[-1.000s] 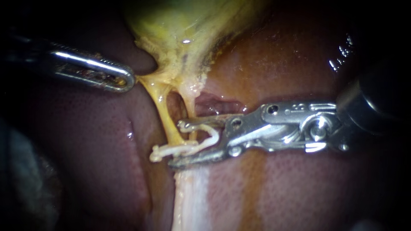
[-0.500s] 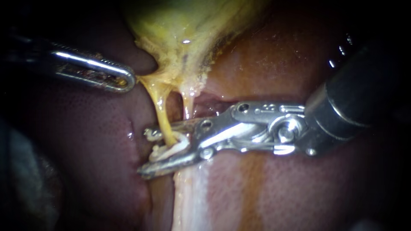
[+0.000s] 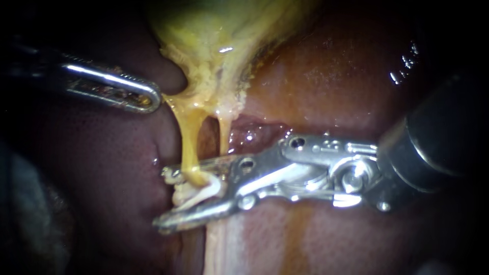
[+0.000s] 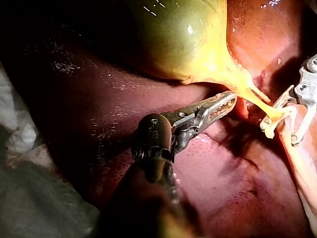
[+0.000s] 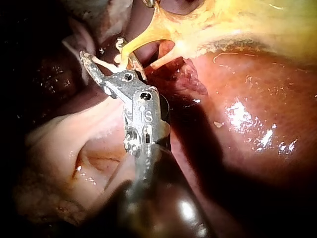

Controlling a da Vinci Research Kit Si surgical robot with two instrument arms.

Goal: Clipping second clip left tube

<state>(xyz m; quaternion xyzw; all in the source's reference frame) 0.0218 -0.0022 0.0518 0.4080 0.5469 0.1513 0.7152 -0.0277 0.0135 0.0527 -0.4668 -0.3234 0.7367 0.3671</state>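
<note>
The yellow left tube [image 3: 187,145] runs down from the gallbladder [image 3: 219,40], and the thinner right tube [image 3: 223,133] lies beside it. My right instrument [image 3: 163,198] comes in from the right with its jaws standing apart astride the left tube's lower end. They carry a white clip [image 3: 196,192] around that tube. A white clip [image 5: 106,63] also shows between its jaws [image 5: 101,49] in the right wrist view. My left instrument [image 3: 140,95] is shut on the yellowish tissue at the gallbladder's neck [image 4: 237,94] and holds it stretched to the left.
Dark red liver [image 3: 356,76] surrounds the tubes. A pale whitish band of tissue [image 3: 224,249] runs down below the clip. The right instrument's thick dark shaft [image 3: 438,142] fills the right side. Pale cloth [image 4: 29,208] lies beside the left instrument's shaft.
My right instrument has slid left: its jaws, first stopped right of the left tube, now reach past it with the tube between them. The left instrument has held still.
</note>
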